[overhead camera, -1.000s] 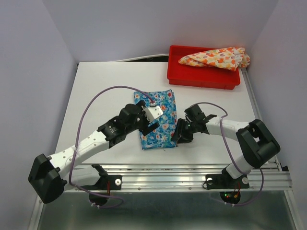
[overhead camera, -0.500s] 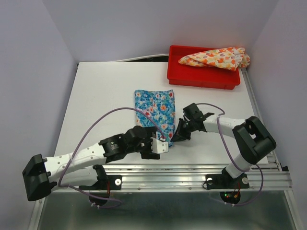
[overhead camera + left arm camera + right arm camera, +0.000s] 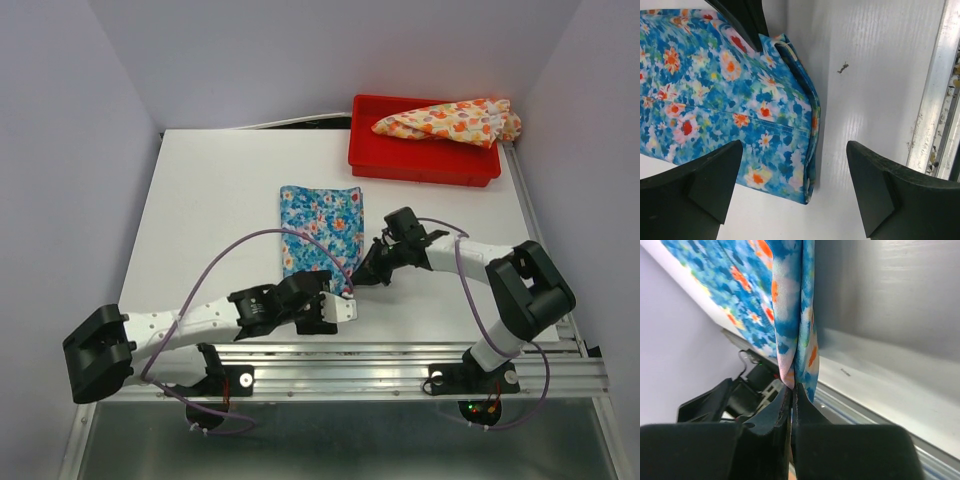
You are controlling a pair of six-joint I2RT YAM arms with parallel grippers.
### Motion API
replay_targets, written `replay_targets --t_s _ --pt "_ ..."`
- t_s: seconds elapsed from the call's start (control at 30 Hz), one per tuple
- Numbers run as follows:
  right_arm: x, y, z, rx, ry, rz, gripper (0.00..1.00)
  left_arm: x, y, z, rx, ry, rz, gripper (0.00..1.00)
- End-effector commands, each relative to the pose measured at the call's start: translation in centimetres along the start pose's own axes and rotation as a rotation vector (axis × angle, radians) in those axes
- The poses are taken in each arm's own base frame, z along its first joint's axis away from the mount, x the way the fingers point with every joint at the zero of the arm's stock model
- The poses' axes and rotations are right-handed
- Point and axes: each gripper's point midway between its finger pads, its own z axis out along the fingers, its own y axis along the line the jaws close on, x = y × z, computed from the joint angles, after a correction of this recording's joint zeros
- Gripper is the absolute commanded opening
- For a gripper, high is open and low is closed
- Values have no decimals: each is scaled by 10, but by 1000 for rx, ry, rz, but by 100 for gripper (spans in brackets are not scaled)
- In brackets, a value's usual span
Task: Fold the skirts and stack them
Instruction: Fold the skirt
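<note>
1. Slippage is the risk: the right gripper (image 3: 791, 387) is pinched shut on just the near right edge of the blue skirt (image 3: 320, 225), so a quick pull could free it (or drag the layers askew).
2. Over the near corner the left gripper (image 3: 795, 172) hangs, fingers wide apart, holding nothing.
3. Count: two skirts, the blue one on the table (image 3: 220, 200), the cream skirt (image 3: 450, 120) in the one red tray (image 3: 420, 168).
</note>
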Motion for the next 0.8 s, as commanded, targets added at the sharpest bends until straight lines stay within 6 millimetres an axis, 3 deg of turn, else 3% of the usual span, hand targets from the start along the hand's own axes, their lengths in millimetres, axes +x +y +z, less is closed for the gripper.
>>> replay_targets --t_s 0.0,0.53,0.57,0.6,0.77 --pt "0 24 -8 -97 42 94 1 -10 12 7 -69 -37 -42 97" --pt "-3 53 -17 -221 88 223 1 10 10 33 -149 8 -123 96" --pt "-3 54 -17 -224 92 226 1 16 14 33 -184 20 -136 87" --pt "-2 54 -17 -223 97 237 1 17 15 34 -198 23 -135 83" --pt "-5 57 -20 -234 95 241 1 32 15 37 -227 62 -124 79"
